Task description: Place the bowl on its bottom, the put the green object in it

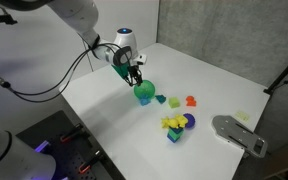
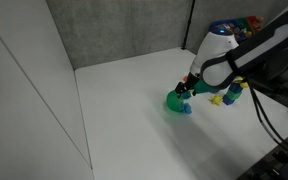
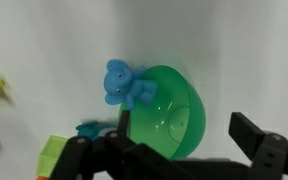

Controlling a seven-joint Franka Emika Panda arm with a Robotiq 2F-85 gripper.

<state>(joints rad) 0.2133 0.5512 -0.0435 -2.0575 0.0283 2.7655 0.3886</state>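
Note:
The bright-green bowl (image 3: 169,110) lies on the white table with its open inside turned toward the wrist camera; it also shows in both exterior views (image 1: 144,94) (image 2: 175,101). A blue elephant figure (image 3: 123,84) leans against its rim. The tiny teal green object (image 3: 88,130) lies beside the bowl and shows small in an exterior view (image 1: 162,99). My gripper (image 3: 184,150) is open just above the bowl, its left finger at the bowl's edge and its right finger clear of it. It holds nothing. The gripper also shows in both exterior views (image 1: 134,74) (image 2: 189,87).
A yellow-green piece (image 1: 175,101) and an orange piece (image 1: 191,101) lie past the teal one. A multicoloured block pile (image 1: 176,124) and a grey flat object (image 1: 239,135) sit nearer the table's front edge. A wall panel (image 2: 24,90) borders the table.

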